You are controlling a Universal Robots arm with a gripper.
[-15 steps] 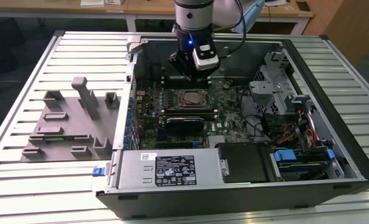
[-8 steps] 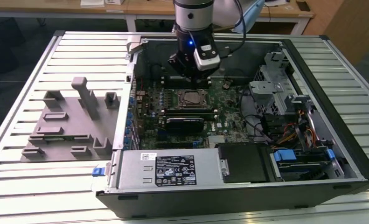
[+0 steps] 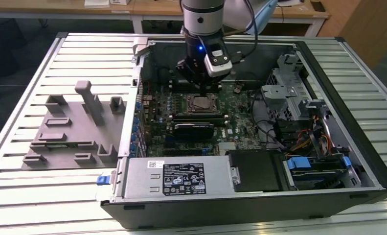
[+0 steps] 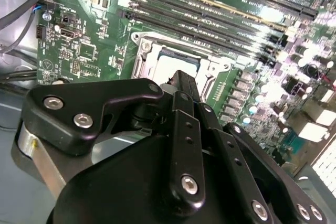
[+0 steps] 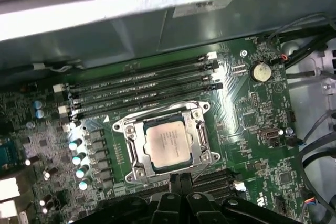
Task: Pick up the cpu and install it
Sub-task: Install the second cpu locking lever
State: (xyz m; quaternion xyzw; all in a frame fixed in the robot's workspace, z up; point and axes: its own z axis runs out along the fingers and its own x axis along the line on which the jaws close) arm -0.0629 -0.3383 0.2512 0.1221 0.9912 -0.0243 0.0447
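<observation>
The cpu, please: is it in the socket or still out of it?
In: the cpu lies flat inside the socket frame on the motherboard, with the claw just beside it.

An open black metal computer case (image 3: 350, 161) lies on its side on the slatted metal desk (image 3: 23, 181). On the desk toward the exterior view's left of the case sits a grey plastic block fixture (image 3: 76, 129). Inside the case, the green motherboard (image 3: 242, 105) carries the metal-framed socket (image 5: 131, 153), and the silvery square cpu (image 5: 168, 146) lies in that socket. The black pincer (image 3: 202, 93) hangs just above it.
</observation>
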